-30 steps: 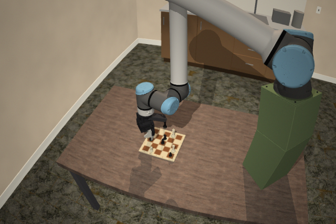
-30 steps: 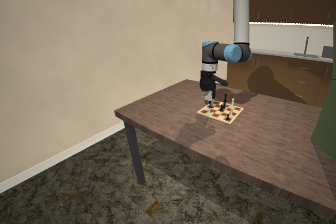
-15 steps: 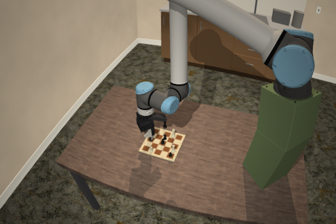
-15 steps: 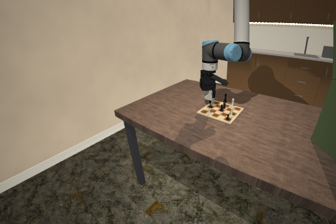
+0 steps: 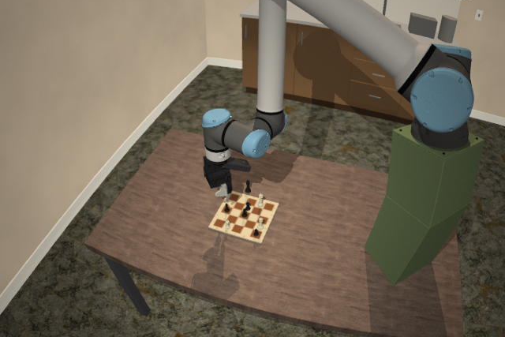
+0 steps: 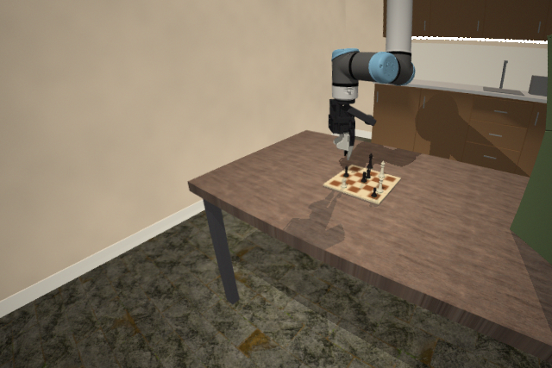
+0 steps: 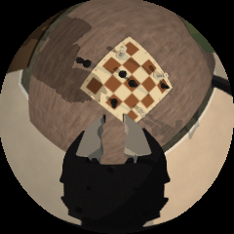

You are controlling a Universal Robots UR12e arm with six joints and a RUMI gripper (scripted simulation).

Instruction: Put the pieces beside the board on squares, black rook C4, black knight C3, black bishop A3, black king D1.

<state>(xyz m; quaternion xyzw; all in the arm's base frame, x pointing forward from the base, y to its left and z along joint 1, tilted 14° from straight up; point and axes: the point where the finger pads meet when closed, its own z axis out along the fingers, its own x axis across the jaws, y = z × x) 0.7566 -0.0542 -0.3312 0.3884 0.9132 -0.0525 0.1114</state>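
My gripper (image 5: 227, 198) (image 6: 348, 157) (image 7: 113, 114) is open and empty, raised above the left edge of the board (image 5: 237, 235) (image 6: 354, 196) (image 7: 87, 88). The black bishop (image 5: 226, 207) (image 6: 346, 172) (image 7: 114, 102) stands upright on A3, just beyond and below the fingertips. The black knight (image 5: 245, 212) (image 6: 364, 177) (image 7: 133, 83) stands on C3, and the black rook (image 5: 247, 206) (image 6: 368, 173) (image 7: 123, 74) on C4. The black king (image 5: 248, 186) (image 6: 370, 161) (image 7: 85, 62) stands on the table beside the board's far edge.
A tall white piece (image 5: 260, 200) (image 6: 382, 170) (image 7: 122, 51) stands at the far row. Another white piece (image 5: 260, 222) (image 6: 380, 185) and a small black piece (image 5: 256, 233) (image 6: 374, 192) (image 7: 165, 86) stand at the right. A small white piece (image 5: 227, 224) (image 6: 343, 183) stands near left.
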